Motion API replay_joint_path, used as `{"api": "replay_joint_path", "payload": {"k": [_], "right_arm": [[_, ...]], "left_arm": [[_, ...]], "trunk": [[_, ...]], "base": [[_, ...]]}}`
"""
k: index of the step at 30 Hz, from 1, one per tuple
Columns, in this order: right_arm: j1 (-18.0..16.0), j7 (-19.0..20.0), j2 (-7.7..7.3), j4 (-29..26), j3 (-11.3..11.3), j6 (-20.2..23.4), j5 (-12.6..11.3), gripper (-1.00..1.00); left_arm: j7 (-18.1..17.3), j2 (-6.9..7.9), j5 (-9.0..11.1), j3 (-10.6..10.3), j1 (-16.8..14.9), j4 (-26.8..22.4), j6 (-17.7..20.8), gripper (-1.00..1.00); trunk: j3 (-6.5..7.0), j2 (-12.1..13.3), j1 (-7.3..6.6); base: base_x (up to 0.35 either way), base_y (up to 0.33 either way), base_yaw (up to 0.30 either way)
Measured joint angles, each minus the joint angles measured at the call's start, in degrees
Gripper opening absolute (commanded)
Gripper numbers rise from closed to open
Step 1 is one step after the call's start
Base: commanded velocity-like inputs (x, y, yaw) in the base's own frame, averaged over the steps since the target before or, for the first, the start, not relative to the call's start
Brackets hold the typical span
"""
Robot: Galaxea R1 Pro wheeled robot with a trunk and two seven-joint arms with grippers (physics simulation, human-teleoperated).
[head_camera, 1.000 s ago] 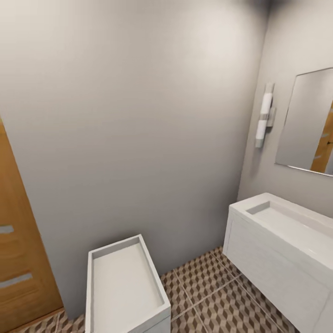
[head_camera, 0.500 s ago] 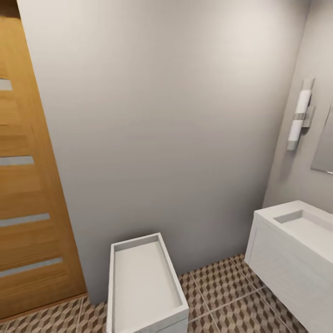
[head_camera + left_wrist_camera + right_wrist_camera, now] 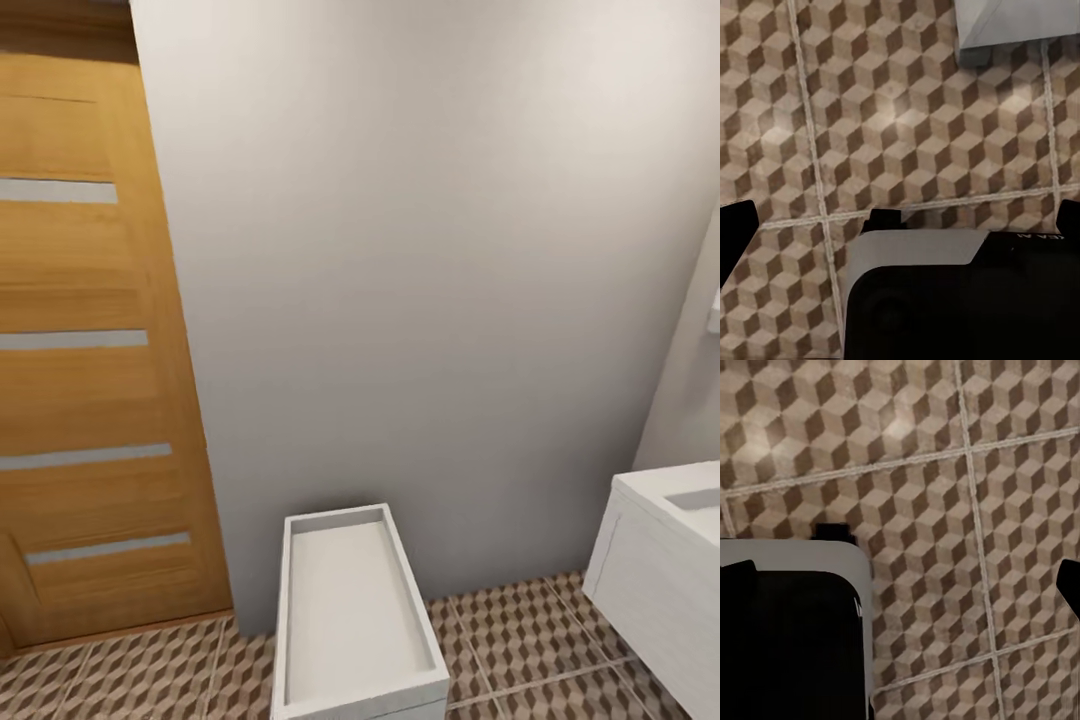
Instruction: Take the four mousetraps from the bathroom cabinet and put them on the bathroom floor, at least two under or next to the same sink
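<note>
Wooden door point(image 3: 95, 370) left, white open-topped box point(image 3: 352, 610) ahead on floor point(image 3: 520, 630), sink point(image 3: 665, 560) now at right edge, view swung left, grippers' grip untellable

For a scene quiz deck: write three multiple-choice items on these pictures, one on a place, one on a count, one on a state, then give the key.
1. Where does the wooden door stand in the head view?
A. at the left
B. at the right
C. behind the sink

2. How many pale strips cross the door?
A. one
B. four
C. seven

3. What does the open-topped white box hold?
A. towels
B. water
C. nothing visible

Key: 1 A, the door is left of the grey wall; 2 B, four strips show; 3 C, its inside is bare white.
</note>
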Motion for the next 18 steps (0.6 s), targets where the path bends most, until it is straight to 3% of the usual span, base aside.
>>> {"api": "replay_joint_path", "payload": {"k": [18], "right_arm": [[0.00,0.00,-0.03,0.00,-0.02,0.00,-0.02,1.00]], "left_arm": [[0.00,0.00,0.00,0.00,0.00,0.01,0.00,1.00]], "trunk": [[0.00,0.00,0.00]], "base": [[0.000,0.000,0.300]]}}
